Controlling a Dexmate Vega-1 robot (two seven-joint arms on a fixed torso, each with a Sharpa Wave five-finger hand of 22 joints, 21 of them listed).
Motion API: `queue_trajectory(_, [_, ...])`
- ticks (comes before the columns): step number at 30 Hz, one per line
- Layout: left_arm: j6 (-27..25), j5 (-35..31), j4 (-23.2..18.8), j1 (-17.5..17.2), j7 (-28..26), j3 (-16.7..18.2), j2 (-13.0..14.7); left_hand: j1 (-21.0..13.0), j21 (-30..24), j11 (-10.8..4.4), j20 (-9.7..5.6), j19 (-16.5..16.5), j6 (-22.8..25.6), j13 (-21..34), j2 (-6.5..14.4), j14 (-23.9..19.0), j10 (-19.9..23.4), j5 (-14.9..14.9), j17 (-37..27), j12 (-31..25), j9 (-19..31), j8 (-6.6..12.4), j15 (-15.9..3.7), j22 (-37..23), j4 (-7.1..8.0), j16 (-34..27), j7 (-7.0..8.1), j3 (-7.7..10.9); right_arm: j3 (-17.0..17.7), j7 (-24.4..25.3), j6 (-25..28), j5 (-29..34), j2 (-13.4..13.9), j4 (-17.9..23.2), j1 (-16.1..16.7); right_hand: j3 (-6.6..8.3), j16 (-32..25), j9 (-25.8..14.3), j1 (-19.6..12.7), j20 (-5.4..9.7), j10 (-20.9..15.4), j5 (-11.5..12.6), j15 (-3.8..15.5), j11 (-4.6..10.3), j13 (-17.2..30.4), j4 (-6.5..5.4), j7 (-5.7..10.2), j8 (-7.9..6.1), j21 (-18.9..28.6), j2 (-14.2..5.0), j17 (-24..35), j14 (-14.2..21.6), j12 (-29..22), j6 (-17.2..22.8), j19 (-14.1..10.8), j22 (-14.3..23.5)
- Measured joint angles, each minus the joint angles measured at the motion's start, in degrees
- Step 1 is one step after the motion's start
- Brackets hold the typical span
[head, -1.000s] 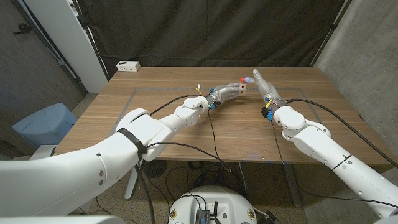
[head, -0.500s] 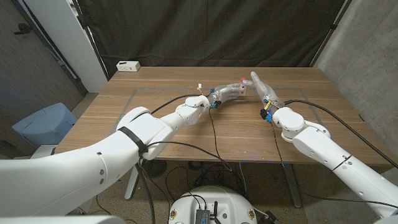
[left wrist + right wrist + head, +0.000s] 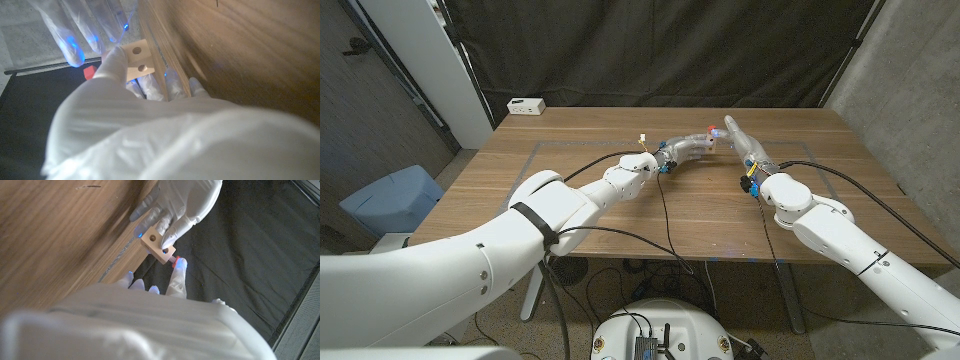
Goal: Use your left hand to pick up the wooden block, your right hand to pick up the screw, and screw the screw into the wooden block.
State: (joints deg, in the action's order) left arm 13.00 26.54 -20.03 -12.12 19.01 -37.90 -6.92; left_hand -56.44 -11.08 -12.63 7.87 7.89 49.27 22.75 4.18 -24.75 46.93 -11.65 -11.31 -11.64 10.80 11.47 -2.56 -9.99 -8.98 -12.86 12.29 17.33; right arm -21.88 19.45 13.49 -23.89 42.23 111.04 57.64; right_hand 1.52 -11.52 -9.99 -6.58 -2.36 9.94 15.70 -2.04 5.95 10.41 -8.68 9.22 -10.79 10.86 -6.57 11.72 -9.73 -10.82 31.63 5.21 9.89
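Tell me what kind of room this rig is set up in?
Probably a lab or test bay: a black curtain hangs behind the wooden table, bare concrete wall stands at the side, and a white power strip sits at the table's far corner.

Over the brown wooden worktop, the left hand holds a small pale wooden block. The right hand meets it there, a red-headed screw at its fingertips. A white box sits at the far left corner.
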Motion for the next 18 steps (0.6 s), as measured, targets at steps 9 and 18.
queue_trajectory(9, [0.2,0.0,0.0,0.0,0.2,-0.2,0.0,0.1,0.0,0.00,0.00,0.0,0.1,0.0,-0.1,0.0,0.0,0.0,0.0,0.0,0.0,0.00,0.00,0.0,-0.03,0.0,0.12,-0.02,1.0,0.3,0.0,-0.2,0.7,0.3,0.6,0.16,0.0,0.0,0.0,-0.22,0.0,0.0,0.00,0.00,0.0,0.16,0.00,0.00,0.0,0.00,0.0,0.0,0.0,0.0,-0.2,0.0])
queue_trajectory(18, [1.2,-0.1,0.0,-0.2,1.0,-0.2,0.1,0.4,0.0,0.01,0.00,0.0,0.1,0.0,-0.1,0.0,0.0,0.0,0.0,0.0,0.0,0.00,0.00,0.0,-0.08,0.0,0.12,-0.08,1.8,0.2,-0.2,-0.6,1.2,-0.3,0.5,0.16,0.0,0.0,0.1,-0.31,0.0,0.0,0.00,0.00,0.0,0.16,-0.02,0.23,0.0,0.11,0.0,0.0,0.0,-1.1,-0.3,0.0])
